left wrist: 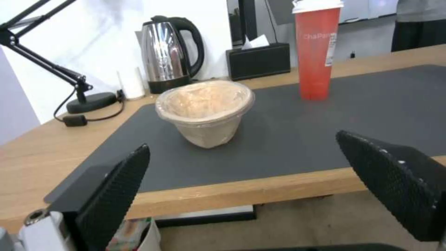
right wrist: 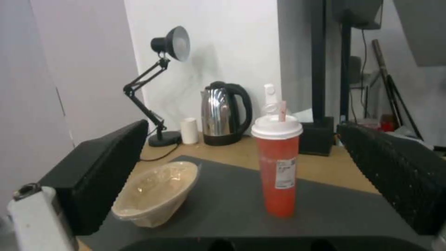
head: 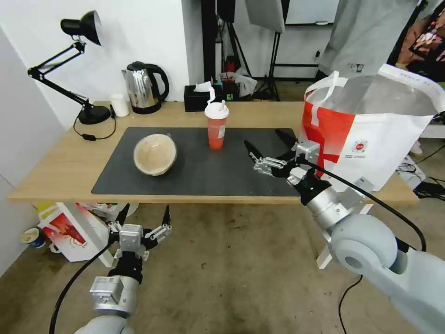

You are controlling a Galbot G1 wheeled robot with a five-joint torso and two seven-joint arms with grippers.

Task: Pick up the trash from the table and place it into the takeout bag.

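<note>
My right fingers (head: 266,143) spread over the mat (head: 199,171) beside the takeout bag (head: 371,139); red cup (head: 216,125) ahead, left fingers (head: 143,215) spread in front of the counter (head: 55,167).

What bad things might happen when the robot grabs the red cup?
The tall, narrow red drink cup with white lid and straw might tip if the open right tool bumps it, perhaps spilling on the dark grey mat. The tan film-covered bowl sits upright, but it may tip when touched.
</note>
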